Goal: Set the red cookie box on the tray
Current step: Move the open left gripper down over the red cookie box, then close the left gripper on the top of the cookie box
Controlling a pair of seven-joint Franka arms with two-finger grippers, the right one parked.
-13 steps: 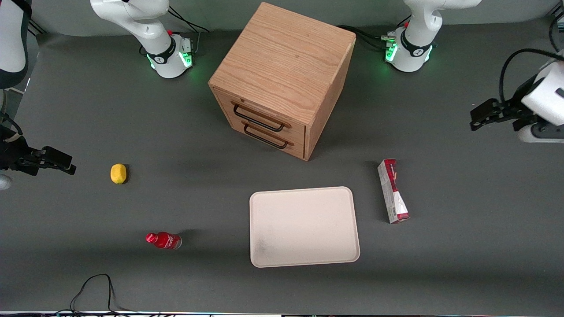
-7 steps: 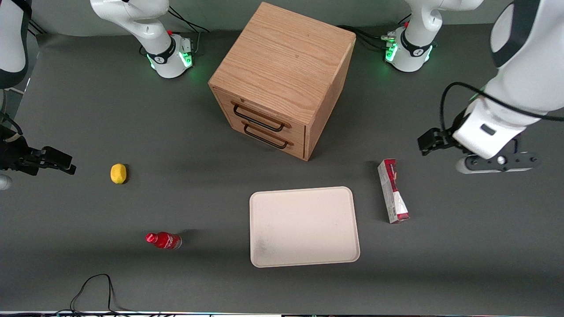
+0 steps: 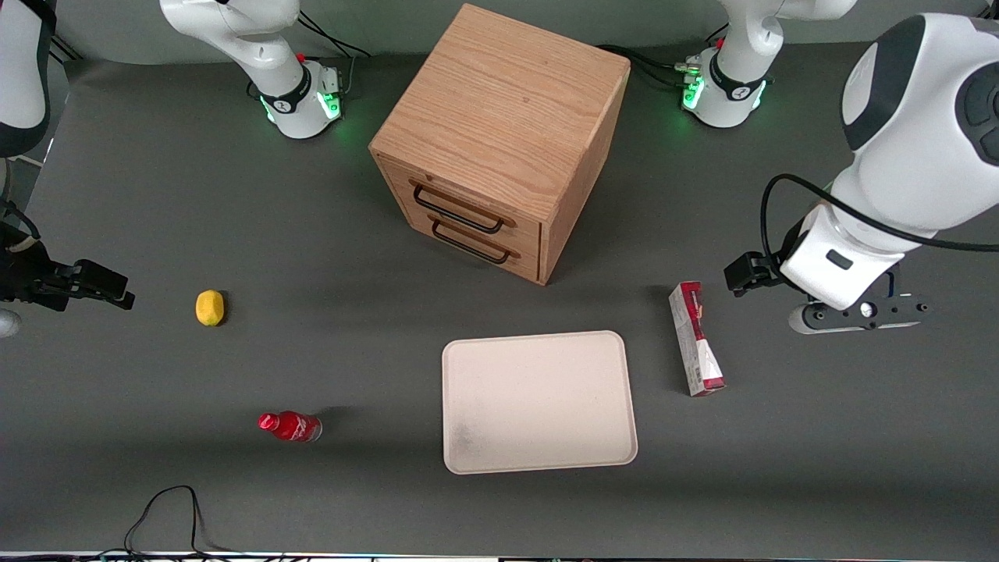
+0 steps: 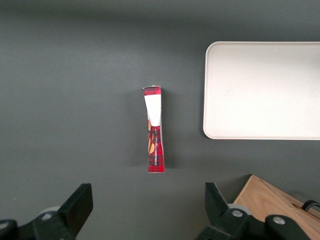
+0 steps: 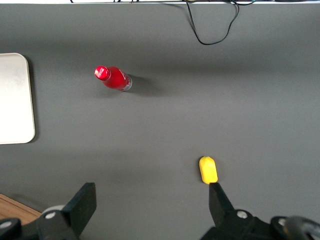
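Hovering spread-fingered, end effector (image 4: 146, 210) hangs above red cookie box (image 4: 154, 129) beside tray (image 4: 265, 90).

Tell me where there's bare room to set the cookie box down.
The tray is bare all over. Open table lies between tray and red bottle. It is tighter between tray and wooden drawer cabinet. The red cookie box lies beside the tray, apart from it; the open hand hovers above it.

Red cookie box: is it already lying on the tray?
No, the red cookie box lies on the table beside the tray, apart from its rim, with the open end effector above it.
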